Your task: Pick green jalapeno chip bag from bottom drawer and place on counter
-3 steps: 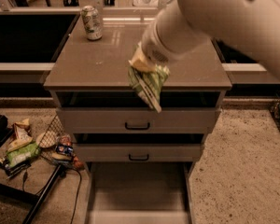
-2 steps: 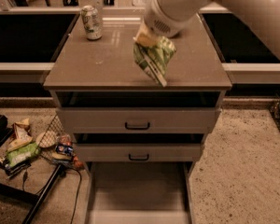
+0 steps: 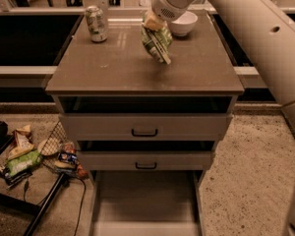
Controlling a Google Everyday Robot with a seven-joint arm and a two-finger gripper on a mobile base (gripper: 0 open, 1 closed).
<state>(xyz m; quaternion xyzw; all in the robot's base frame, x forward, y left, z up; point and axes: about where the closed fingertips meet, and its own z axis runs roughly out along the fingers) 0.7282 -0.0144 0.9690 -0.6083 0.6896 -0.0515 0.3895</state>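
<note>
The green jalapeno chip bag (image 3: 157, 42) hangs crumpled from my gripper (image 3: 154, 22) over the middle-back of the counter (image 3: 113, 68), its lower corner close to or touching the surface. The gripper is shut on the top of the bag, its fingers mostly hidden behind the white wrist. The white arm reaches in from the upper right. The bottom drawer (image 3: 145, 203) stands pulled out below, its flat grey floor bare.
A drink can (image 3: 96, 23) stands at the counter's back left and a white bowl (image 3: 183, 23) at the back, right of the gripper. Two shut grey drawers with black handles (image 3: 144, 132) are below the counter. Snack packets (image 3: 22, 156) and a wire basket lie on the floor at left.
My gripper has carried the chip bag up from in front of the top drawer and back over the counter top, toward the white bowl.
</note>
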